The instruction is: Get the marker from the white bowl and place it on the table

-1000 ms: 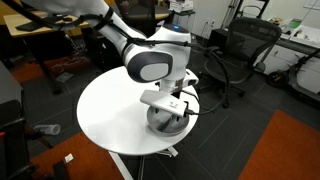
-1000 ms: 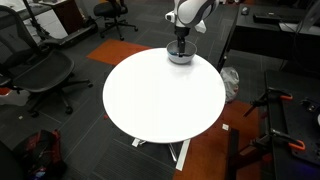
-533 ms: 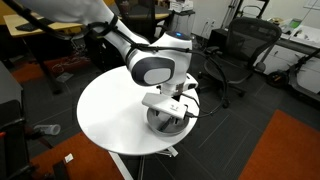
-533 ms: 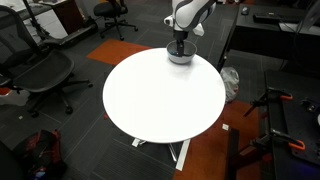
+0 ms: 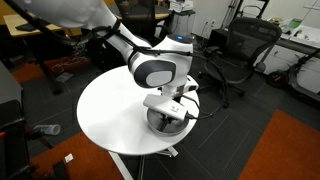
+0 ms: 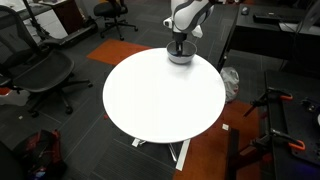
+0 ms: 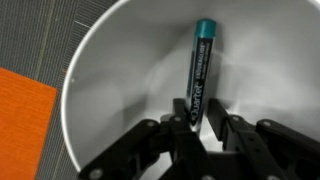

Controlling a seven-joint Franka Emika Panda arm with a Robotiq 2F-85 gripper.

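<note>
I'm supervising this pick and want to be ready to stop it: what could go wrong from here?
1. The end effector straddles only the lower dark end of the marker, so the marker may pivot or slip when lifted.
2. The white bowl sits near the edge of the table in an exterior view; if the end effector catches the bowl's wall, it could shove the bowl toward that edge.

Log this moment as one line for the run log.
phase: grasp | gripper: in white bowl, fingers straddling marker, closure unclear | marker: lying in bowl | table: marker not yet there
</note>
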